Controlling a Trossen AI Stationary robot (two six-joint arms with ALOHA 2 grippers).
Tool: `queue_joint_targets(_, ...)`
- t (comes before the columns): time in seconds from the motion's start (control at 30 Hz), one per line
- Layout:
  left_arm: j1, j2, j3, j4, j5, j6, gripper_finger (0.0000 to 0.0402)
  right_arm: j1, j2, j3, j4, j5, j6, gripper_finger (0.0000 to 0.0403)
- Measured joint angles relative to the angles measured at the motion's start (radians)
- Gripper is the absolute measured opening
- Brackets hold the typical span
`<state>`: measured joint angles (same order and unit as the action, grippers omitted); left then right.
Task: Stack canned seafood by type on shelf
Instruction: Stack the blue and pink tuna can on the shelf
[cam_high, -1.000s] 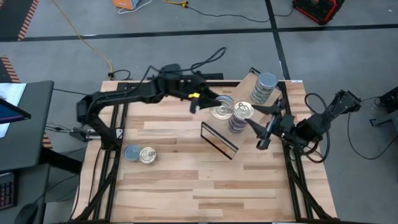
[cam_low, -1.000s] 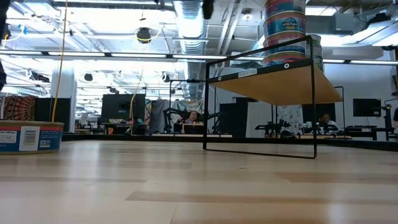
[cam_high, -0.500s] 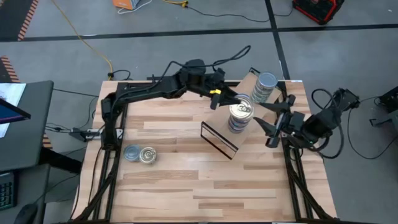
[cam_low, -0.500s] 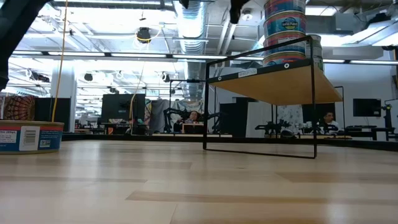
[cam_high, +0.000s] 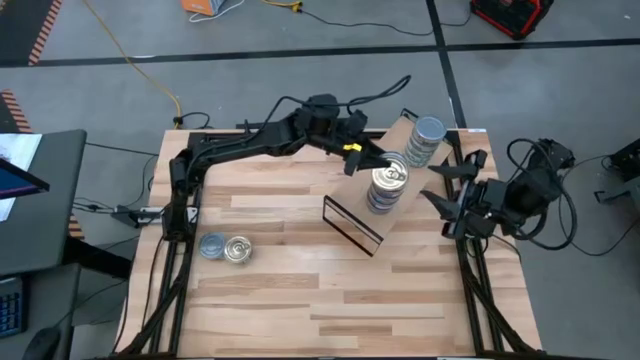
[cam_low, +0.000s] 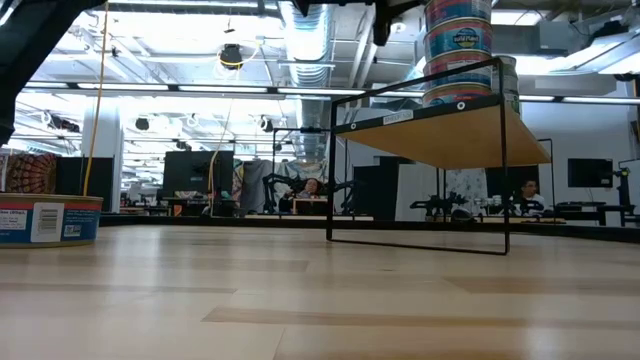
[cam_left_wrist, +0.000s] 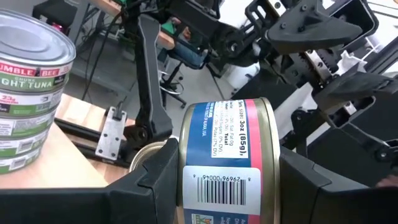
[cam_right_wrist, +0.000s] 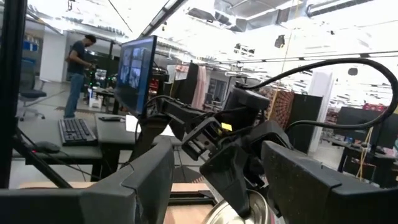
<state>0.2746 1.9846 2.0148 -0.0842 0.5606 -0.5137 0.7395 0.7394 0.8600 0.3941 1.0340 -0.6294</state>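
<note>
The shelf stands at the table's far right and carries two stacks of canned seafood. One stack is blue-lidded, the other gold-lidded. My left gripper reaches level over the shelf beside the gold-lidded stack, shut on a tin with a blue and pink label. In the high view the gripper hides only part of that tin. My right gripper hovers open with nothing between its fingers at the shelf's right end. Two more tins, one blue-lidded and one gold-lidded, rest flat on the table's left. My left gripper pinches the tin's flat ends between its two fingers, one on either side. The fingers lie level and come from the table's left. The tin lies on its side in the hold. Its underside is out of frame, so I cannot tell whether it rests on anything.
The shelf's black wire frame lifts its board above the tabletop. The low view shows a tin on the table at the left. Bare wood spreads across the near half of the table.
My left gripper has carried the tin toward the table's right, from left of the shelf to over it beside the gold-lidded stack, then slowed. My right gripper has drawn back toward the table's right edge, away from the stacks, and stays open.
</note>
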Motion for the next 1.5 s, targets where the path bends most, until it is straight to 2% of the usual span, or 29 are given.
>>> queue_joint_targets(0.2, -0.015, -0.001, 0.0, -0.014, -0.005, 0.019, 0.0187, -0.002, 0.0, 0.0, -0.016, 0.0, 0.0, 0.0271)
queue_joint_targets(0.43, -0.025, -0.009, 0.0, 0.09, 0.006, 0.061, 0.0187, -0.002, 0.001, 0.0, -0.033, 0.0, 0.027, 0.0271)
queue_joint_targets(0.97, -0.031, -0.008, -0.001, 0.043, 0.059, 0.195, 0.0187, -0.002, 0.001, 0.0, -0.128, -0.003, -0.008, 0.0271)
queue_joint_targets(1.1, -0.011, -0.008, -0.001, 0.042, 0.062, 0.148, 0.0187, -0.003, 0.0, 0.0, -0.109, -0.004, -0.058, 0.0271)
queue_joint_targets(1.3, 0.006, 0.005, -0.001, 0.027, 0.043, -0.005, 0.0187, -0.003, -0.001, 0.0, -0.029, -0.007, -0.161, 0.0271)
queue_joint_targets(1.5, 0.006, 0.013, -0.002, 0.023, 0.037, -0.064, 0.0187, -0.003, -0.001, 0.0, 0.004, -0.011, -0.184, 0.0271)
